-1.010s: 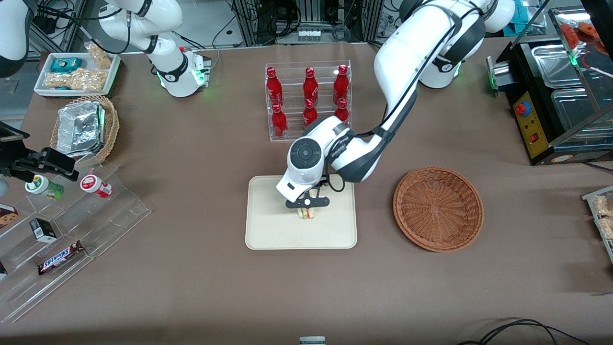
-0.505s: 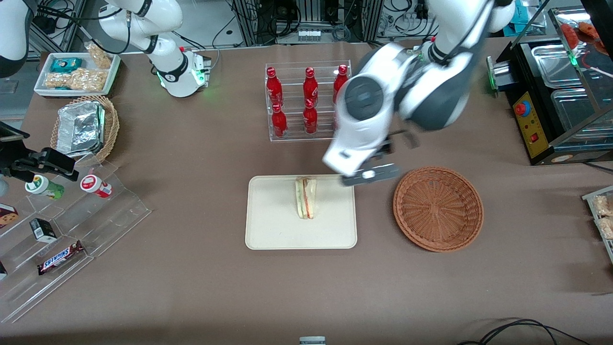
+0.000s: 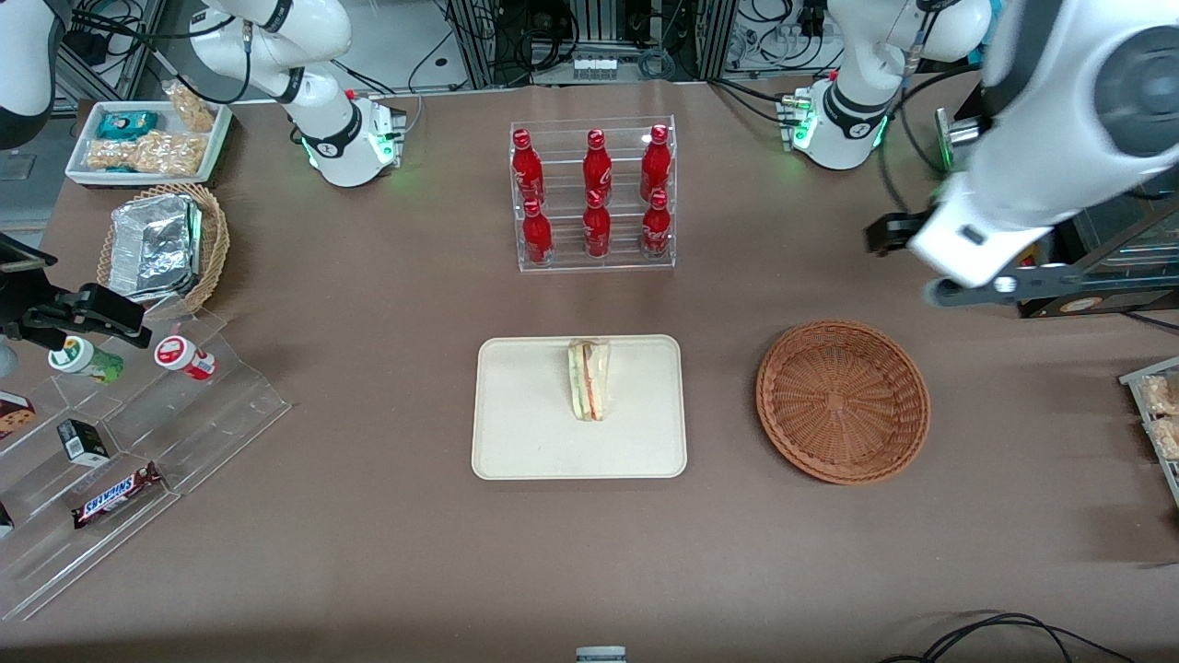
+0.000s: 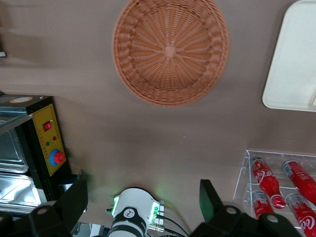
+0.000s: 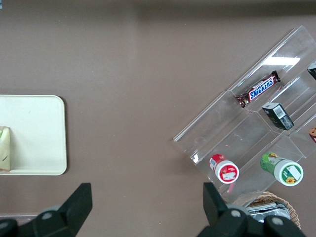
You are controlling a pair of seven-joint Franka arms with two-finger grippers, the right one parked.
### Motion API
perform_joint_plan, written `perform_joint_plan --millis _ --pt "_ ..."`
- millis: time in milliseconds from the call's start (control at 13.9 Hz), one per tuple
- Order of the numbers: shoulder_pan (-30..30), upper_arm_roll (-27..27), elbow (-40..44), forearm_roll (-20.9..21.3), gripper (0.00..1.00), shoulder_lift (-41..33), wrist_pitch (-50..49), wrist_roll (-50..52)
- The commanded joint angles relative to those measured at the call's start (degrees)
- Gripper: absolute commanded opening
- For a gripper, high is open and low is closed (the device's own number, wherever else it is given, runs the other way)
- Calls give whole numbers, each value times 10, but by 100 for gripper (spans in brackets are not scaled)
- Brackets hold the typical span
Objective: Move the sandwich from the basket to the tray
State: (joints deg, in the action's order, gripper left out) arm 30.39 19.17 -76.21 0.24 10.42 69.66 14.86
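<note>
The sandwich point(image 3: 589, 379), a pale wedge with green and red-orange layers, lies on the cream tray point(image 3: 525, 433) near its middle; it also shows in the right wrist view point(image 5: 4, 148) on the tray point(image 5: 34, 133). The reddish-brown basket point(image 3: 843, 401) is empty beside the tray, toward the working arm's end. The left arm's gripper point(image 3: 999, 284) hangs high above the table, farther from the front camera than the basket, near the black machine. It is open and empty point(image 4: 143, 197), and the basket point(image 4: 170, 49) and a tray corner point(image 4: 291, 64) lie below it.
A clear rack of red bottles point(image 3: 594, 193) stands farther from the front camera than the tray. A black machine point(image 3: 1041, 230) sits at the working arm's end. A clear stepped stand with snacks point(image 3: 138, 433), a tan basket with foil point(image 3: 161, 244) and a white snack tray point(image 3: 147, 138) lie toward the parked arm's end.
The gripper let go of the sandwich on the tray, rose, and swung away past the basket toward the working arm's end. The sandwich stays on the tray.
</note>
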Motion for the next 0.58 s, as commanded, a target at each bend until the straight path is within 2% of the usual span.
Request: perform_joint_plan --millis 0,144,289,433,505 --pt "-160 -157 -12 -3 100 -26 -2 -9" --pt "-288 -295 -12 1 100 -33 0 -9" --pt "-377 -391 -14 26 100 -43 0 -9" --pt "-390 -407 -63 61 100 -86 15 -27" --pt "-387 -404 -86 61 100 -110 32 -26"
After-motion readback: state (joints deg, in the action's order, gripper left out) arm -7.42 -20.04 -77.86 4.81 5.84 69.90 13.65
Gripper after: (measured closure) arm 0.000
